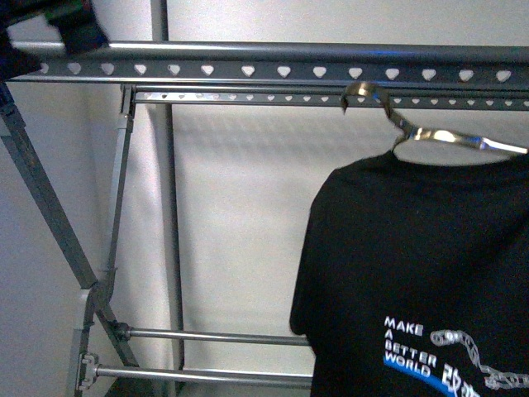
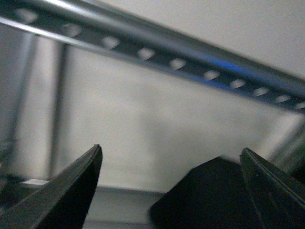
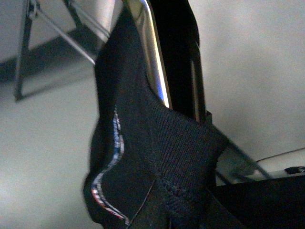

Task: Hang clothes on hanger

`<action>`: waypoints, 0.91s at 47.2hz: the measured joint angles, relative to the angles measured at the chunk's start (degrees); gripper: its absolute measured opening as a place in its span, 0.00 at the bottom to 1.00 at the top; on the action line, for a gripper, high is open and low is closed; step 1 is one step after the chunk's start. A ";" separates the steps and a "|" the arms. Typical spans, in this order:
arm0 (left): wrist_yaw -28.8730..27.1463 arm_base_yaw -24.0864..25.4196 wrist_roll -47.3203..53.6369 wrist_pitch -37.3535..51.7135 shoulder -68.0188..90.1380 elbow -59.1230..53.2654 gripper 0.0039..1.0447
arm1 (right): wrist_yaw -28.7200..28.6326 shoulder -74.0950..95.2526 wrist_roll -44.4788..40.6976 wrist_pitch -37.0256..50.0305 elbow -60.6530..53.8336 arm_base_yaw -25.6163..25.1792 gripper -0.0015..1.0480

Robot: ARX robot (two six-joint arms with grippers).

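Pale wall (image 1: 240,207) fills the background. Grey clothes rack (image 1: 281,70) spans the front view. It has two top rails punched with heart-shaped holes, the front one above and the rear one just below and behind it. Slanted legs (image 1: 50,215) are on the left and two thin crossbars (image 1: 215,337) run low down.

Black T-shirt (image 1: 413,273) is on the right of the front view, below the rails and clear of the legs. White "MAKE A BETTER WORLD" text and blue/white print show near its lower edge. It's draped on a shiny silver coat hanger (image 1: 438,136), which is tilted. The hook overlaps the rear rail; can't tell if it bears on it. The hanger's arm runs off the right edge.

Left gripper (image 2: 171,148): jaws spread wide with nothing between them. The left wrist view is blurred, with a punched rail and a black patch of shirt beyond the fingers (image 2: 81,191).

Right gripper: the right wrist view is packed with ribbed collar and the silver bar, right up against the camera. The jaws are mostly buried in cloth, so I can't tell whether they're clamped or apart.
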 joint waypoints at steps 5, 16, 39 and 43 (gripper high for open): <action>-4.39 -0.68 8.04 1.42 -6.16 -10.01 0.61 | -0.87 0.37 12.74 -3.23 5.42 -0.22 0.03; -3.76 0.79 12.09 9.01 -14.12 -27.52 0.24 | -1.07 4.50 35.87 -5.97 17.44 -1.09 0.03; 0.37 4.85 12.90 14.16 -30.27 -49.18 0.03 | 2.56 12.24 56.59 -2.84 22.32 3.08 0.03; 0.42 4.85 12.90 13.75 -32.94 -51.08 0.03 | 2.43 10.08 57.02 2.12 16.17 4.70 0.06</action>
